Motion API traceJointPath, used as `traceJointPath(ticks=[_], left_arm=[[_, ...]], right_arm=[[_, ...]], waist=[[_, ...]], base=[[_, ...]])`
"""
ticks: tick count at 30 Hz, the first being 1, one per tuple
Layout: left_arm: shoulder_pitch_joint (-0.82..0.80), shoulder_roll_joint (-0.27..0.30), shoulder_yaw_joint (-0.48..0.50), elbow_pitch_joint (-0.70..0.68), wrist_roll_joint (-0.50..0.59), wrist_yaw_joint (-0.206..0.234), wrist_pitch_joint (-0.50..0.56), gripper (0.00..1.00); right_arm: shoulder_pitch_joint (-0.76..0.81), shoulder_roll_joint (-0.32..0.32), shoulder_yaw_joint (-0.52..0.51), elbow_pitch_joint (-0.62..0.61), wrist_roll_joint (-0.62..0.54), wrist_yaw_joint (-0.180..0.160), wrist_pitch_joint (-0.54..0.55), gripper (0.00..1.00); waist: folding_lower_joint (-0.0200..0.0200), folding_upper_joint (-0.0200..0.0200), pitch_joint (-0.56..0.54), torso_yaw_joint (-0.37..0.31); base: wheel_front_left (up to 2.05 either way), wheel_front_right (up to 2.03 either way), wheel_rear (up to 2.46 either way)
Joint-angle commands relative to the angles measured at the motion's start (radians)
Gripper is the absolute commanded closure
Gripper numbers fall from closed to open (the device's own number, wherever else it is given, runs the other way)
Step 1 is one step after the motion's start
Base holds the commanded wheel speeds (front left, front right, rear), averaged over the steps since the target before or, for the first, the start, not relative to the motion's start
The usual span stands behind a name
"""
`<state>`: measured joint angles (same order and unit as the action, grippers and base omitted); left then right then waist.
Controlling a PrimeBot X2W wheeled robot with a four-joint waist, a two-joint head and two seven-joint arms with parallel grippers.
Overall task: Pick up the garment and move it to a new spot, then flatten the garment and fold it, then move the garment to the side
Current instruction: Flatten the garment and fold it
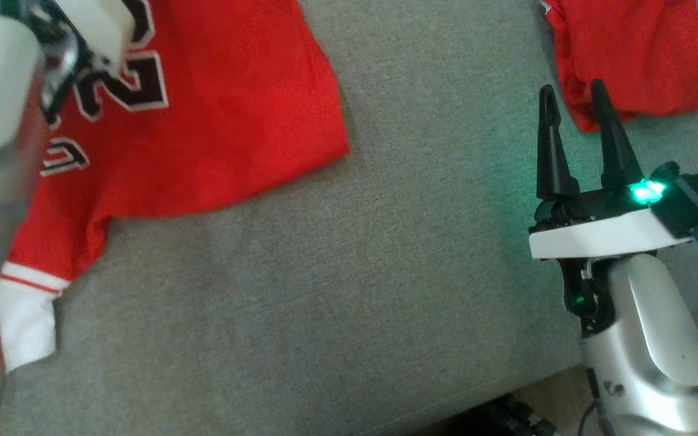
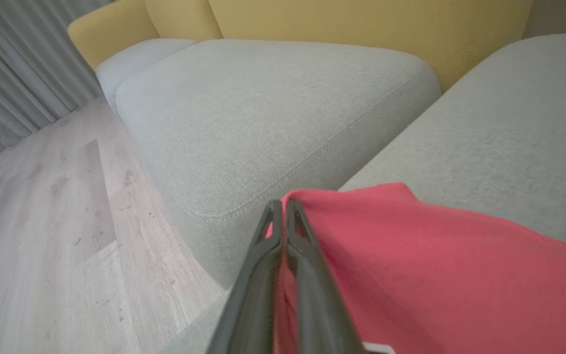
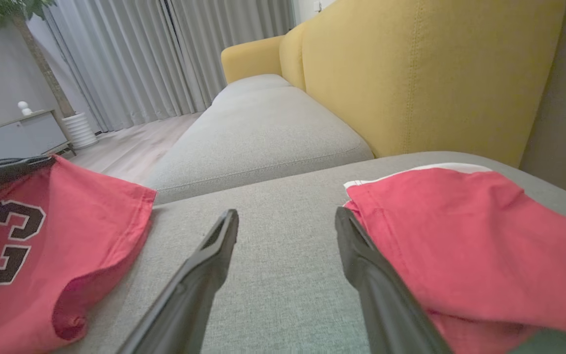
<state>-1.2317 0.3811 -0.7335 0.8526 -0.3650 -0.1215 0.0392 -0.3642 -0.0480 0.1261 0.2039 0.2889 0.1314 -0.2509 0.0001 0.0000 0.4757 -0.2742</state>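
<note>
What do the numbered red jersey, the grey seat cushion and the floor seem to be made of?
The red jersey looks like soft matte knit, perhaps cotton: it drapes and creases without shine. The seat cushion is coarse woven upholstery, its weave flecked. The floor is pale wood or laminate: grain and joints show.

Your jersey [image 1: 222, 115] is matt red cloth, the sofa [image 1: 325, 290] coarse grey weave, fingers [image 3: 199, 275] smooth dark plastic, floor [image 2: 42, 221] pale wood.
</note>
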Motion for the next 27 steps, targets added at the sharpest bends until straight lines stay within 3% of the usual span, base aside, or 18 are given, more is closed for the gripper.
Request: traceJointPath(ticks=[1, 9, 11, 12, 27], left_arm=[[-0.076, 0.047, 0.037, -0.009, 0.008, 0.018, -0.010, 1.00], [-0.160, 0.043, 0.036, 0.109, 0.047, 0.101, -0.083, 1.00], [-0.162, 0.035, 0.031, 0.131, 0.050, 0.108, -0.101, 0.04], [-0.163, 0.031, 0.031, 0.140, 0.050, 0.115, -0.113, 0.00], [-0.031, -0.061, 0.109, 0.160, -0.070, 0.110, -0.289, 0.00]], right_arm=[[-0.018, -0.002, 0.022, -0.035, 0.010, -0.001, -0.011, 0.00], [-0.037, -0.002, 0.034, -0.038, 0.026, -0.001, -0.011, 0.00], [-0.039, -0.002, 0.035, -0.036, 0.025, -0.001, -0.011, 0.00], [-0.039, -0.002, 0.035, -0.035, 0.023, -0.001, -0.011, 0.00], [-0.008, -0.002, -0.017, -0.015, -0.048, -0.001, -0.011, 0.00]], waist=[[-0.0001, 0.0000, 0.013, -0.008], [-0.0001, 0.0000, 0.042, -0.016], [-0.0001, 0.0000, 0.042, -0.010], [-0.0001, 0.0000, 0.041, -0.005], [-0.0001, 0.0000, -0.090, 0.112]], base=[[0.00, 0.00, 0.00], [0.00, 0.00, 0.00], [0.00, 0.00, 0.00], [0.00, 0.00, 0.00], [0.00, 0.00, 0.00]])
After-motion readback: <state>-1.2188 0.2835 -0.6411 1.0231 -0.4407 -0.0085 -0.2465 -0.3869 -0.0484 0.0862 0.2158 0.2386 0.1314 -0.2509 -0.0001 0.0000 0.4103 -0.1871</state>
